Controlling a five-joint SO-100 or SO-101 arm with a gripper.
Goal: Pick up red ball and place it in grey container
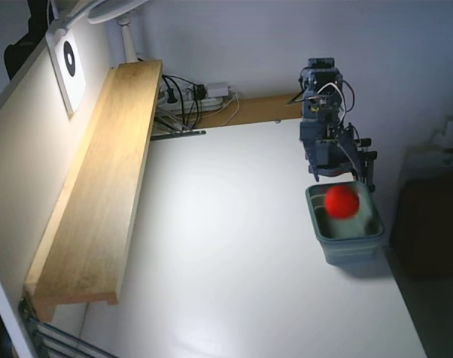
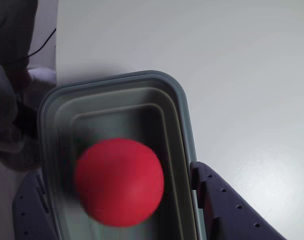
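Note:
The red ball shows motion-blurred over the opening of the grey container, which stands near the right edge of the white table in the fixed view. My gripper hangs just above the tub's far end. In the wrist view the red ball is blurred and lies within the outline of the grey container. My gripper is open. Its dark fingers stand wider apart than the ball and do not touch it.
A long wooden shelf runs along the left wall. A power strip with cables lies at the back of the white table. The table's right edge runs close beside the tub.

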